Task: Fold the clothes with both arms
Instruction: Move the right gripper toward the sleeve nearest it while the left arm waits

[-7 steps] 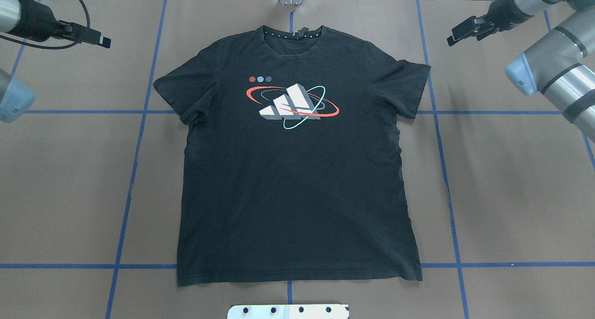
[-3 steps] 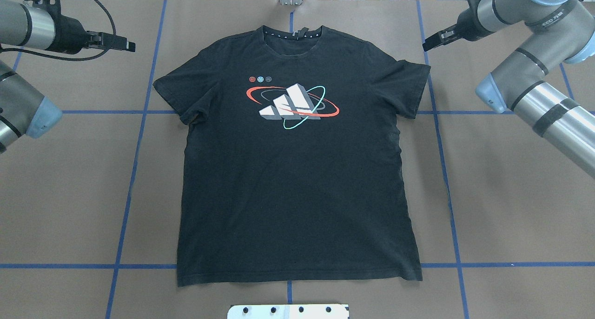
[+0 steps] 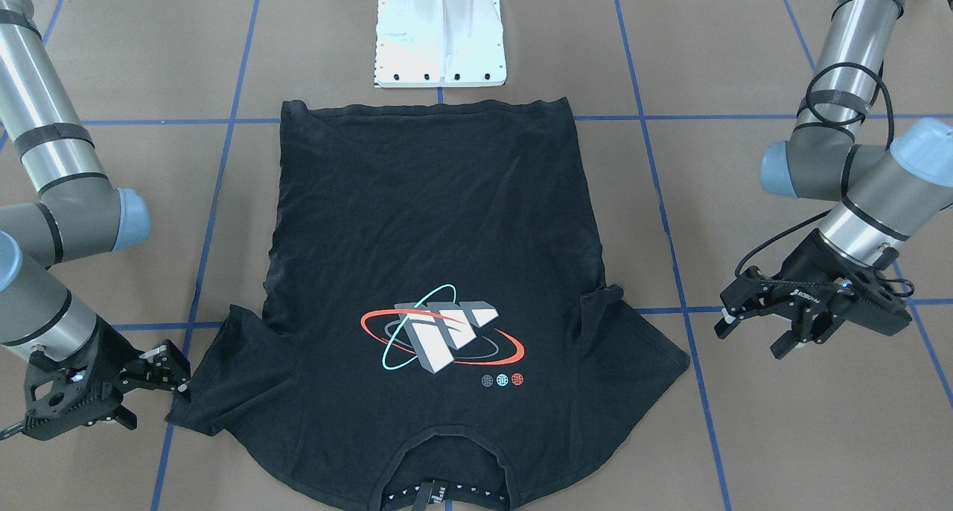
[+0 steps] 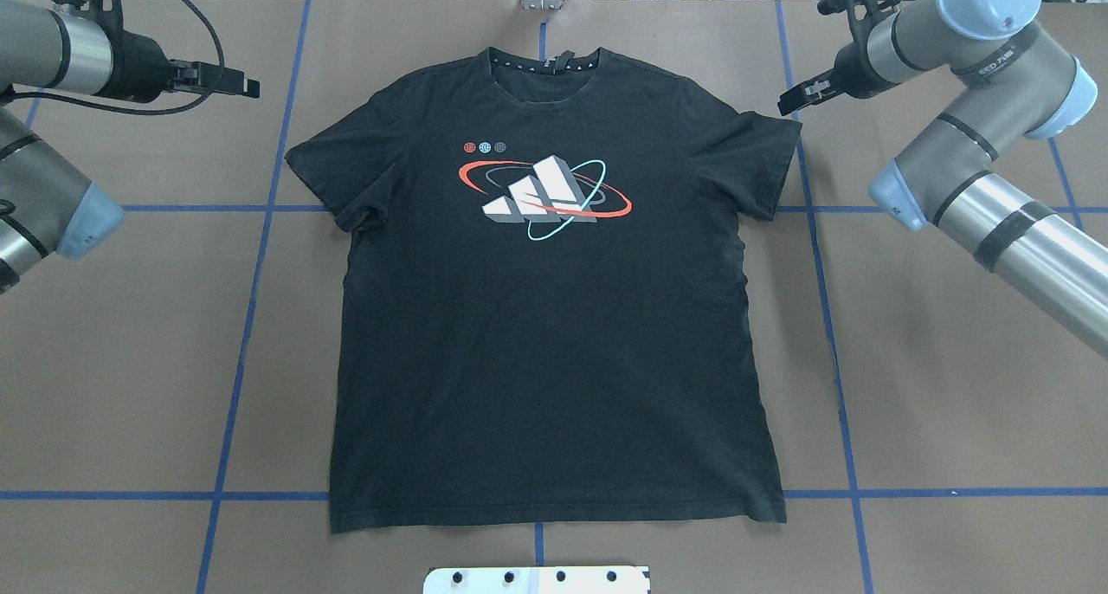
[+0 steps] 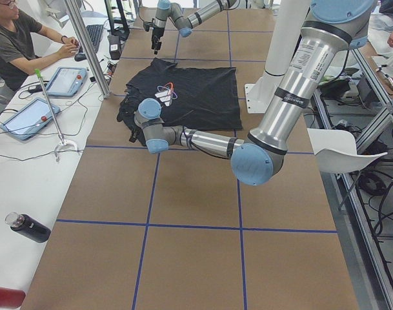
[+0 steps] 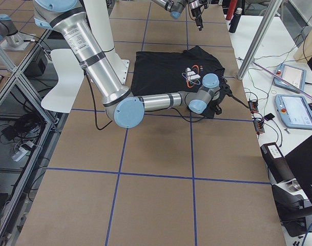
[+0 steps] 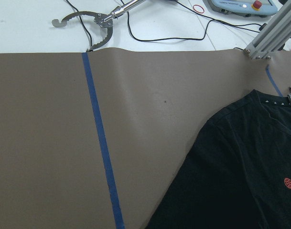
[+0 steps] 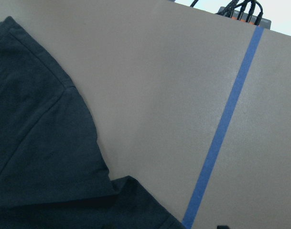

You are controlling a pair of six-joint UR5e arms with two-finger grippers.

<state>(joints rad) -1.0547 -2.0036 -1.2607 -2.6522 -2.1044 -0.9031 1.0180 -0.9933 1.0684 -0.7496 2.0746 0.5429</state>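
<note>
The black T-shirt [image 4: 554, 334] lies flat on the brown table, its orbit logo [image 4: 544, 196] facing up and its collar on the far side. It also shows in the front view [image 3: 424, 228]. My left gripper [image 4: 247, 85] hovers beyond the shirt's left sleeve, apart from it; in the front view [image 3: 748, 341] its jaws are open and empty. My right gripper [image 4: 786, 102] is at the outer edge of the right sleeve; in the front view [image 3: 158, 407] it is open, one fingertip close to the sleeve hem. The wrist views show mostly brown paper beside the shirt's shoulder [image 7: 241, 167] and sleeve [image 8: 35, 143].
The white pedestal base [image 3: 441, 30] stands just on the near side of the shirt's hem. Blue tape lines [image 4: 251, 300] cross the brown paper. An operator [image 5: 15, 39], tablets and cables are on the white bench beyond the collar side. A dark bottle [image 5: 28, 227] lies there too.
Both arms have swung inward toward the shirt's sleeves, the right gripper reaching the right sleeve's edge. The shirt has not moved.
</note>
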